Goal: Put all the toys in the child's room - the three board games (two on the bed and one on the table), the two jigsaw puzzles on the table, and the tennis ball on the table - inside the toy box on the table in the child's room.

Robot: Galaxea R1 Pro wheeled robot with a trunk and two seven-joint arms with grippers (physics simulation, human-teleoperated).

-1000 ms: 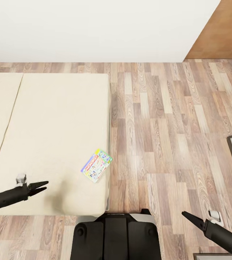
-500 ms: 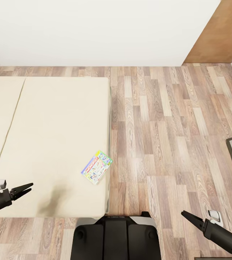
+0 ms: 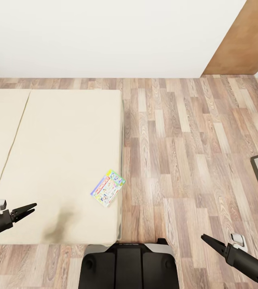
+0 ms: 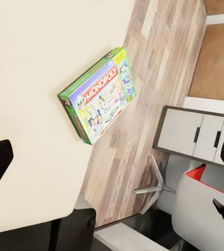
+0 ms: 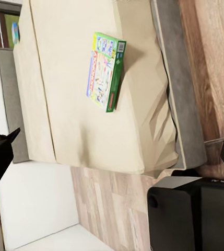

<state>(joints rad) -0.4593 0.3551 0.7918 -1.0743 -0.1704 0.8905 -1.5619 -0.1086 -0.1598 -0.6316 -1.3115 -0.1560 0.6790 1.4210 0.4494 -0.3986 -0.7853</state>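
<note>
Monopoly box point(image 3: 107, 188) flat on bed point(image 3: 60, 160), long axis diagonal; left tool point(image 3: 29, 208) released

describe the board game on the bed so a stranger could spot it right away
Find the large beige bed against the white wall. Near its right edge, close to the wooden floor, lies a flat Monopoly box. Its green sides and red Monopoly lettering stand out on the plain mattress.
</note>
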